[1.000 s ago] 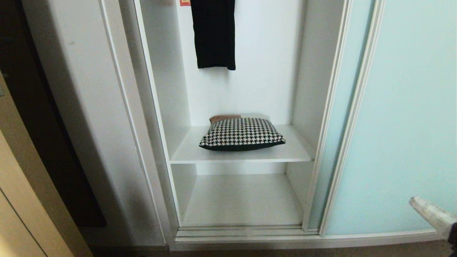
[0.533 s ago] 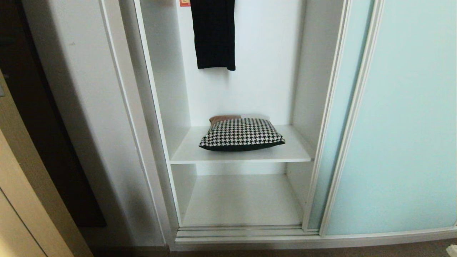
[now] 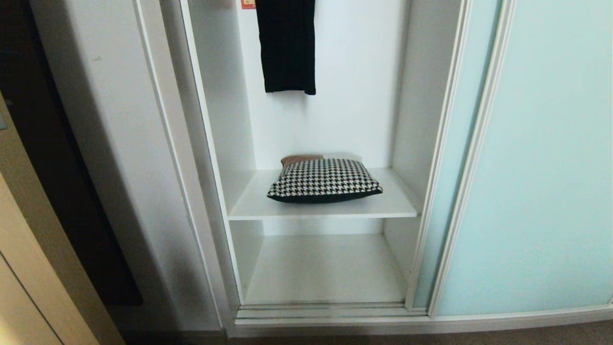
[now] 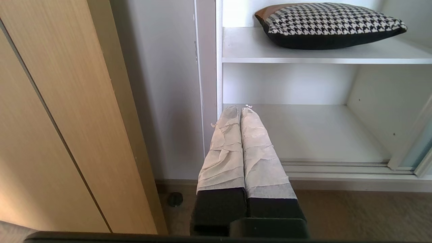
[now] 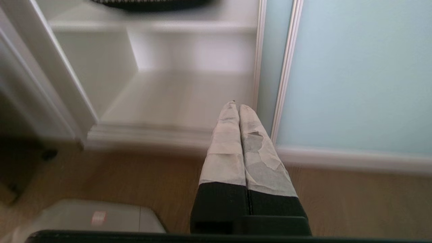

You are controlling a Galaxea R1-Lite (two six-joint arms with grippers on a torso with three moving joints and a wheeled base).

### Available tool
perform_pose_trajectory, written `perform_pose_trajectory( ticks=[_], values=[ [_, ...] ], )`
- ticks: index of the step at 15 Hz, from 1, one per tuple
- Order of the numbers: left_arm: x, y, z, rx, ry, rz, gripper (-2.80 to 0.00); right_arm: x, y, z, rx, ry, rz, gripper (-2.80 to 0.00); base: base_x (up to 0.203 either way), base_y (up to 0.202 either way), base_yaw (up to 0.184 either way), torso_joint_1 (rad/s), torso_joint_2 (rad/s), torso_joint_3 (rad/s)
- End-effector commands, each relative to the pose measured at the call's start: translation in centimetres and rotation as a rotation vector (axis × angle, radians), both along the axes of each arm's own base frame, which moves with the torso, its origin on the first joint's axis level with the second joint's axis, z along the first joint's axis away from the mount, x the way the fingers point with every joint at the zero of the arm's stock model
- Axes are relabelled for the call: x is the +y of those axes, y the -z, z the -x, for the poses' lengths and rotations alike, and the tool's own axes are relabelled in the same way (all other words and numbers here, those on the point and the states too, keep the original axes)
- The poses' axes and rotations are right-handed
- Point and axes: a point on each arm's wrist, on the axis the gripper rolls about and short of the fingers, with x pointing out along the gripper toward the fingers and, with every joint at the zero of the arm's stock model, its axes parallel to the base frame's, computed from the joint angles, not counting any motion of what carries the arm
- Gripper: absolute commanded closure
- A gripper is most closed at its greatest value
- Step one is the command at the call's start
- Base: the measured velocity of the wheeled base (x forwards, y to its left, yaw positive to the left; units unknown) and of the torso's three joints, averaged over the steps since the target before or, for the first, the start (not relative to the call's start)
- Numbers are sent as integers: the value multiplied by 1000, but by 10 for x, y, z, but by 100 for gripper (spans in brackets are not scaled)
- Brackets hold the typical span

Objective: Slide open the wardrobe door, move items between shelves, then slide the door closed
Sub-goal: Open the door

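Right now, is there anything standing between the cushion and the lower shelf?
Nothing visible. The sliding wardrobe door is pushed aside, the cushion lies alone on the upper shelf, and the lower shelf is bare.

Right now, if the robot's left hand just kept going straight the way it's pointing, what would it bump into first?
Probably the wardrobe's left upright. The shut left hand points at the near left corner of the lower shelf, below the cushion. Depth is hard to judge; it might slip just inside.

The left gripper [image 4: 241, 108] is seen closed, its tape-wrapped fingers [image 4: 256, 148] pressed together, in front of the lower shelf [image 4: 320, 135]. The cushion [image 4: 329, 25] is seen lying on the upper shelf [image 4: 303, 50]. A wood-grain panel [image 4: 67, 118] is noted beside the wardrobe.
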Motion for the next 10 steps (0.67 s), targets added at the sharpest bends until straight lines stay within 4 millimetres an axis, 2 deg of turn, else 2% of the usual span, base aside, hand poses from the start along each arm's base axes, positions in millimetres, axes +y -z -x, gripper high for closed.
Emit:
perform_pose_trajectory(
  ticks=[1, 3, 6, 10],
  values=[
    [0, 0, 0, -1, -1, 0, 0, 0, 5, 15, -83, 16, -2, 0, 0, 0, 0, 0, 0, 0],
    [0, 0, 0, 1, 0, 0, 0, 0, 7, 21, -140, 35, 6, 0, 0, 0, 0, 0, 0, 0],
    [0, 0, 0, 1, 0, 0, 0, -2, 16, 18, -112, 88, 124, 0, 0, 0, 0, 0, 0, 0],
    [0, 0, 0, 1, 0, 0, 0, -1, 14, 18, -131, 80, 117, 0, 0, 0, 0, 0, 0, 0]
  ],
)
